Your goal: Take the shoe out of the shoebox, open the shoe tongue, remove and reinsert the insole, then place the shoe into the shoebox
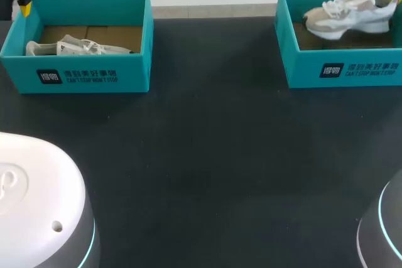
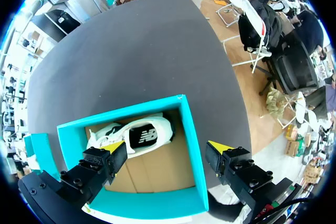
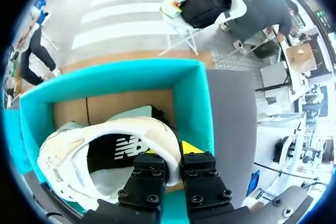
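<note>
Two teal shoeboxes stand on the dark table [image 1: 207, 155], well apart, at its far corners. The left shoebox [image 1: 94, 76] holds the left sneaker [image 1: 78, 47], white with a black insole. It stands upright on the cardboard floor, close against the box's front wall.

The left gripper [image 2: 167, 148] hangs above that box with its fingers spread wide and nothing between them. One yellow tip is over the box's interior, just beside the sneaker, and the other is out past a side wall, over bare table — so the gripper straddles that wall. It touches neither sneaker nor box.

The right shoebox [image 1: 342, 70] holds the right sneaker [image 1: 348, 14], white with grey and beige panels. It is upright, its toe pointing toward the table's middle and its heel at the outer end. The head view does not show whether the sole rests on the cardboard or hangs just clear of it.

The right gripper [image 3: 170, 153] is clamped on the padded heel collar of this sneaker, one finger inside the opening and one outside, the two nearly together. In the right wrist view the shoe's open mouth and dark insole area lie just ahead of the fingers, with the teal wall beyond.

Nearest the camera, the rounded arm bases [image 1: 38, 205] sit at the table's near corners — one white, one grey.
</note>
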You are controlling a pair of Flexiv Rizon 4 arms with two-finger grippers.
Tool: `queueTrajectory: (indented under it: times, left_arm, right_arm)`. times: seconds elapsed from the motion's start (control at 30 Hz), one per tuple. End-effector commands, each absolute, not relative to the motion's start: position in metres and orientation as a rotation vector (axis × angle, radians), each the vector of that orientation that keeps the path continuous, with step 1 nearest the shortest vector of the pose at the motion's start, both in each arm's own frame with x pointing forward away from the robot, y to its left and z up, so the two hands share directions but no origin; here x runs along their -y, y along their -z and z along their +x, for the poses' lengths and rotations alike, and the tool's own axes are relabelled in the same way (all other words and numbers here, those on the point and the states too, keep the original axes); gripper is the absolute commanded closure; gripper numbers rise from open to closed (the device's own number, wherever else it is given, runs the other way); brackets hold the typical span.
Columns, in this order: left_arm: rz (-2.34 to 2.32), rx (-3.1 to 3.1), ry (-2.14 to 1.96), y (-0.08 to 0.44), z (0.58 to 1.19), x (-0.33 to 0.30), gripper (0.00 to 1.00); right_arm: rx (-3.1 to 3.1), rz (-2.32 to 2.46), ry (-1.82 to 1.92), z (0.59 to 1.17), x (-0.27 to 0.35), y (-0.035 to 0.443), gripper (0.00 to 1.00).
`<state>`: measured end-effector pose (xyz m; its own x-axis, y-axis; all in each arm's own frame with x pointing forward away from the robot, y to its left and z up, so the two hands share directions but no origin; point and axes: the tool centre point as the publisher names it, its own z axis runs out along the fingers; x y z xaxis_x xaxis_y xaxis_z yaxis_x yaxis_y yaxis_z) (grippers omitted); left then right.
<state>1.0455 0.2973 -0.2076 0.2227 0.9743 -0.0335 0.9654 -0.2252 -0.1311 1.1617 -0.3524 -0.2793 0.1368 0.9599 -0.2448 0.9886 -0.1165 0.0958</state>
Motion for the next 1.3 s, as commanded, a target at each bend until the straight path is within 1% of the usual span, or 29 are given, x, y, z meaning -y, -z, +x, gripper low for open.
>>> queueTrajectory:
  times: [0.03, 0.2, 0.33, 0.87, 1.1, 1.3]
  left_arm:
    - [-2.391, 1.898, -0.167, 0.207, 1.046, -0.298, 0.0]
    - [-2.391, 1.898, -0.167, 0.207, 1.046, -0.298, 0.0]
    - [-2.391, 1.898, -0.167, 0.207, 1.046, -0.298, 0.0]
    - [-2.391, 1.898, -0.167, 0.207, 1.046, -0.298, 0.0]
    - [-2.391, 1.898, -0.167, 0.207, 1.046, -0.298, 0.0]
    - [-2.391, 1.898, -0.167, 0.207, 1.046, -0.298, 0.0]
  right_arm:
    - [-1.873, 2.155, 0.123, 1.137, 0.337, 0.218, 1.0]
    - [-1.82, 2.141, 0.1, 1.137, 0.333, 0.187, 1.0]
    - [-1.785, 2.157, 0.073, 1.137, 0.33, 0.173, 1.0]
    - [-1.785, 2.157, 0.073, 1.137, 0.33, 0.173, 1.0]
    - [-1.731, 2.23, 0.13, 1.117, 0.3, 0.142, 1.0]
    - [-1.704, 2.263, 0.135, 1.09, 0.272, 0.132, 1.0]
